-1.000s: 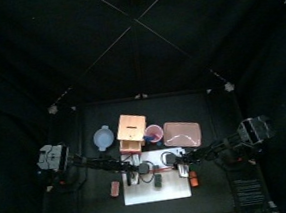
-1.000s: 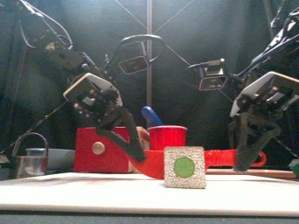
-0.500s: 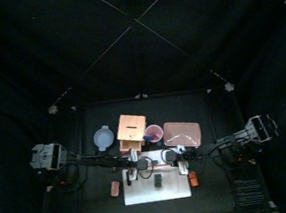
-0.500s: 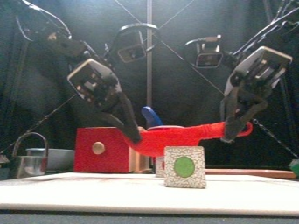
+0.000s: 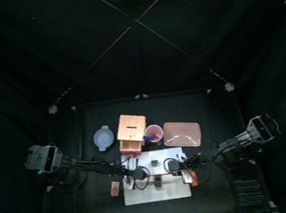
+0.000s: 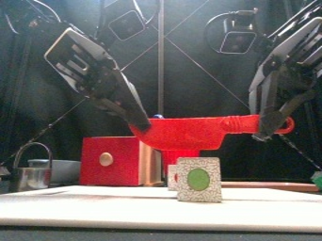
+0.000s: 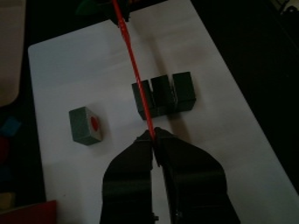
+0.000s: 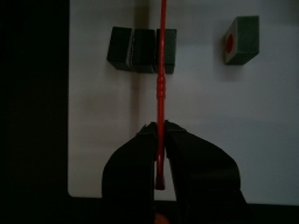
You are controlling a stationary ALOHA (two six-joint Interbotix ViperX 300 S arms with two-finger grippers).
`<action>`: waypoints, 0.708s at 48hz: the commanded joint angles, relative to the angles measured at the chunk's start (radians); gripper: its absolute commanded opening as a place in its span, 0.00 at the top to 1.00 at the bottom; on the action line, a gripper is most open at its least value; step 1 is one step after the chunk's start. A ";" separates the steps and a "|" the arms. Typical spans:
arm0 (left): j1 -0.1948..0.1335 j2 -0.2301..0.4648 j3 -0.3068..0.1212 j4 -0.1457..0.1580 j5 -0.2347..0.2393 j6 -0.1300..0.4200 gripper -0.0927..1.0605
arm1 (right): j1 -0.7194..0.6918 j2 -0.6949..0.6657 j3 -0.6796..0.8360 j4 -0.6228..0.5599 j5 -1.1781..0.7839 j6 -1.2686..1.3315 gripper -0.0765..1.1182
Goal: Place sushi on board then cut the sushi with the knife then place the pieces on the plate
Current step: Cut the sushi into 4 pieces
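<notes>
Above white board, red knife between left pincer and right pincer.

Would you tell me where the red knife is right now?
In the front view the red knife hangs above the white board, its ends gripped by the left claw and right claw, over the sushi roll.

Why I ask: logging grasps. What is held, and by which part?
The red knife, held level between both arms: the left gripper grips its broad blade end, the right gripper its narrow handle end, jaws shut.
</notes>
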 commanded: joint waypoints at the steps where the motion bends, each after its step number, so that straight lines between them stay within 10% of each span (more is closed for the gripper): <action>1: -0.018 -0.003 -0.015 0.000 -0.017 0.003 0.59 | 0.023 -0.003 -0.015 0.048 -0.003 -0.003 0.56; 34: -0.017 0.000 -0.023 0.005 -0.031 0.009 0.59 | 0.014 -0.015 -0.012 0.009 0.020 -0.005 0.56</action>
